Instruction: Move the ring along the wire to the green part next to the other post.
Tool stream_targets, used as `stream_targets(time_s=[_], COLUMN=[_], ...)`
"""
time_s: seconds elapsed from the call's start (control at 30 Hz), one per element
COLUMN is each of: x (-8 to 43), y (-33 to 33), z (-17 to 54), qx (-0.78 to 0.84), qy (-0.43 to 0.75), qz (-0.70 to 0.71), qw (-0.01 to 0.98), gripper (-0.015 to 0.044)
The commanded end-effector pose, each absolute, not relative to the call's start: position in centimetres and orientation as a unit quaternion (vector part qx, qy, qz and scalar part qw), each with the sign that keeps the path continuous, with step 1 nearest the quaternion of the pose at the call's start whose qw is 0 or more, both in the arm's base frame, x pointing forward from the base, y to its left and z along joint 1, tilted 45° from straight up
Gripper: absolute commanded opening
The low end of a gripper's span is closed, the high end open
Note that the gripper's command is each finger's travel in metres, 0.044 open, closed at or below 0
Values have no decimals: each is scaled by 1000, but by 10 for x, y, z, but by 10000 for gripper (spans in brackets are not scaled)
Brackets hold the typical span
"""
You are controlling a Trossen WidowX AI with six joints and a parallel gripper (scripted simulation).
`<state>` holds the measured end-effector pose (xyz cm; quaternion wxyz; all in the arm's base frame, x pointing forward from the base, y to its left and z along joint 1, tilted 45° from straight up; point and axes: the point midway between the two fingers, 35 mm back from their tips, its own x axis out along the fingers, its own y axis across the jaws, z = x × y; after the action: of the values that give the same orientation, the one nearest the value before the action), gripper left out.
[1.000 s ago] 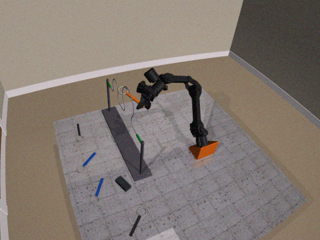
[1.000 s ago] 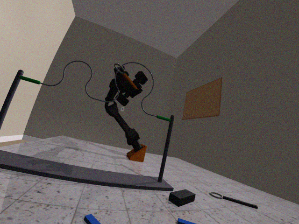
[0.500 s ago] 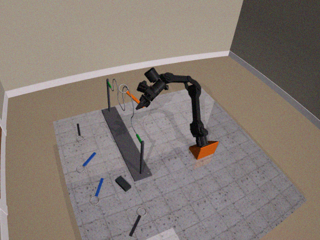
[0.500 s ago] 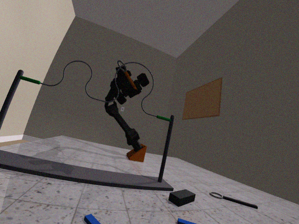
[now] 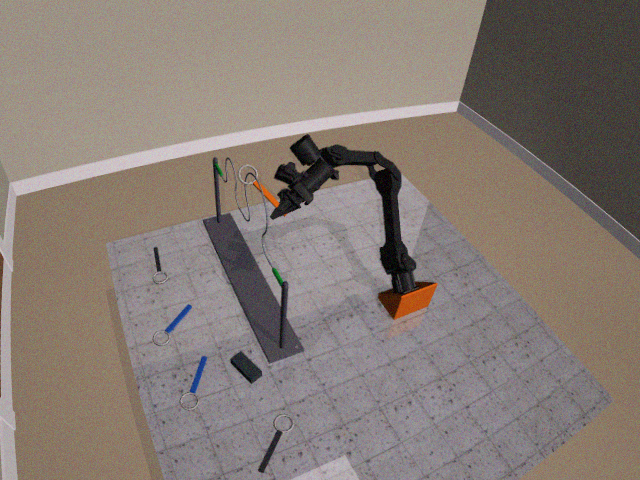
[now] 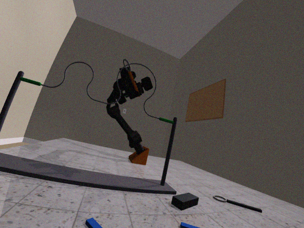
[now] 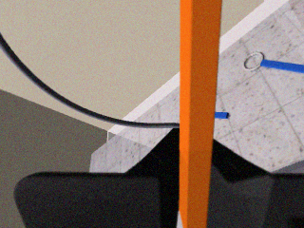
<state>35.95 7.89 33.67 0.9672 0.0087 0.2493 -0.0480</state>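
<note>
My gripper is shut on the orange handle, which slants up to its ring. The ring is around the grey wire, at the upper left of the tall arch in the exterior view. Whether ring and wire touch cannot be told. Green parts lie beside the far post, the far green part, and the near post, the near green part. The ring is out of the wrist view.
The posts stand on a dark base strip. Beyond it lie blue-handled rings, black-handled rings and a black block. In the wrist view, the wire passes behind the handle near the fingertips.
</note>
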Motion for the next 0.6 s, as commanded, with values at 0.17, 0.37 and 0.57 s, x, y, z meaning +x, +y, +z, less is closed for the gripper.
stream_targets(time_s=[0.17, 0.37, 0.57], x=[359, 360, 360], y=[76, 74, 72], z=[337, 337, 338], qx=[-53, -89, -125], qy=[244, 241, 238], qz=[-63, -73, -82], qw=[966, 964, 960], gripper=[-150, -150, -150])
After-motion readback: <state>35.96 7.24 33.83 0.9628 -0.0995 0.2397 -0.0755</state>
